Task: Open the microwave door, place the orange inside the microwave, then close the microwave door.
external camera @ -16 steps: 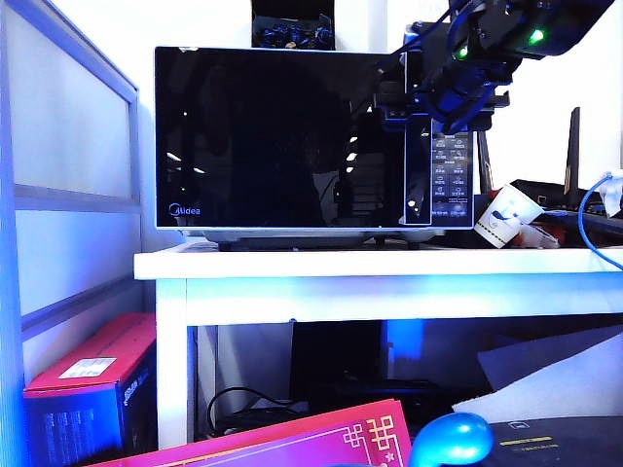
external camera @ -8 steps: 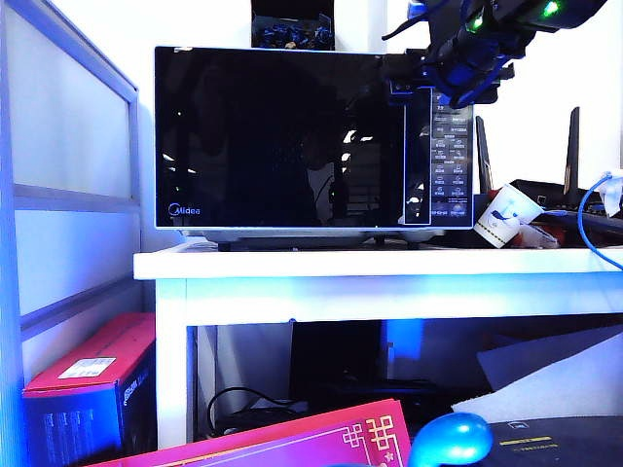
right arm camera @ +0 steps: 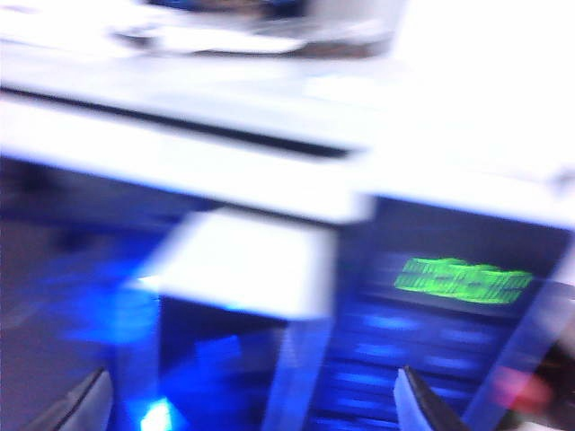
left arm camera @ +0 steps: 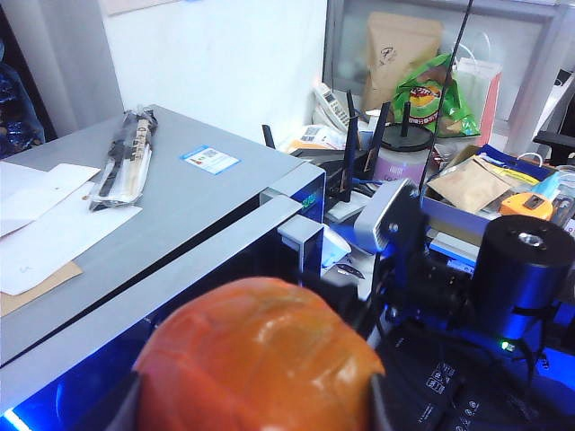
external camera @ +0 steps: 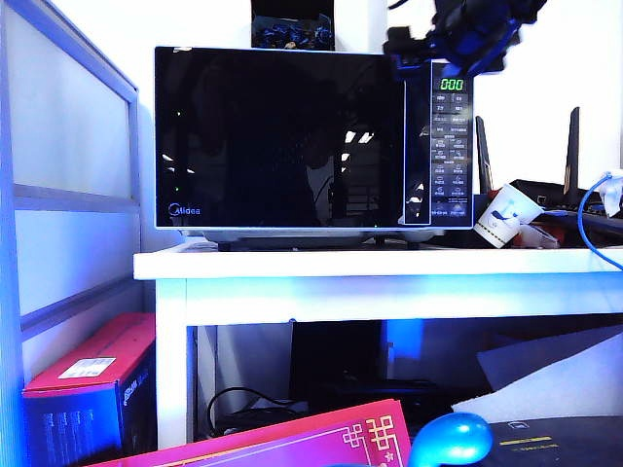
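Black glass microwave door [external camera: 282, 136] shut. Left gripper [left arm camera: 256, 409] clamped on the orange [left arm camera: 260, 359] above the microwave [external camera: 311, 141]. Right gripper [right arm camera: 252, 404], jaws apart, upper right of exterior frame by the display. Risk: misses handle; orange slips.

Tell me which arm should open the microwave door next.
The right: its open right gripper is at the top right corner of the closed microwave door. The left gripper holds the orange.
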Available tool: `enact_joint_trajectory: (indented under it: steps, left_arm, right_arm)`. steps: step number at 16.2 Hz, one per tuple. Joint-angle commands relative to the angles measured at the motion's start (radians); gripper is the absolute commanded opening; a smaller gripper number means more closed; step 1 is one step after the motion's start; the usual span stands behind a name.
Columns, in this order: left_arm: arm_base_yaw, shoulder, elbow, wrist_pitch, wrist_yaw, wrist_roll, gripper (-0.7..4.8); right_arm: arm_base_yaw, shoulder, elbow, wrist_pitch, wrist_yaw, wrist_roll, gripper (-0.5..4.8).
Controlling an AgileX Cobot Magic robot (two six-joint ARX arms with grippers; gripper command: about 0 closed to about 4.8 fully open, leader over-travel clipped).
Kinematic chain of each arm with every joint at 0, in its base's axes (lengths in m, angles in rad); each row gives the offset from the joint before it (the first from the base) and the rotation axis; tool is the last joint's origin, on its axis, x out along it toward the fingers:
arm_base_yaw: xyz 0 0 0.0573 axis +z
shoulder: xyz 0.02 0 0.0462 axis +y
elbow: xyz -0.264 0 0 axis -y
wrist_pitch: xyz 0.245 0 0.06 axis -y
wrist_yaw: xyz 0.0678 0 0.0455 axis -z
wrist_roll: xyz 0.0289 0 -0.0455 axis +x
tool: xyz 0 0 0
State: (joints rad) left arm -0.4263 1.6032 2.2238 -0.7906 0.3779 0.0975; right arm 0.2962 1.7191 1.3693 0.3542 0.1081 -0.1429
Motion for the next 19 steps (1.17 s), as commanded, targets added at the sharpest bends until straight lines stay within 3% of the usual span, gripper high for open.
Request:
enact_joint_trajectory:
  steps: [1,7,13,14,15,17,18,19]
  left_arm:
    - [-0.002,-0.004,0.003,0.005,0.004,0.000,2.81]
    - [-0.002,-0.004,0.003,0.007,0.003,0.000,2.81]
    - [-0.002,-0.004,0.003,0.006,0.004,0.000,2.80]
    - [-0.002,-0.004,0.003,0.006,0.004,0.000,2.80]
    - [-0.002,-0.004,0.003,0.006,0.004,0.000,2.80]
    - [-0.002,-0.004,0.003,0.005,0.004,0.000,2.80]
    - [-0.002,-0.004,0.003,0.005,0.004,0.000,2.81]
    - [-0.002,-0.004,0.003,0.005,0.004,0.000,2.80]
  right_arm:
    - [-0.018,-0.010,0.004,0.016,0.068,-0.015,4.14]
    - [-0.028,-0.088,0.004,0.025,0.017,-0.015,4.14]
    - [-0.079,-0.101,0.004,0.017,0.104,-0.017,4.09]
    - [-0.089,-0.091,0.004,0.018,0.115,-0.014,3.89]
    - [-0.112,-0.078,0.004,0.017,0.113,-0.014,3.30]
    - [-0.125,-0.064,0.004,0.008,0.095,-0.013,2.67]
    - [-0.133,-0.052,0.004,0.016,0.050,-0.013,2.63]
    - [-0.146,-0.041,0.004,0.025,-0.063,-0.014,2.60]
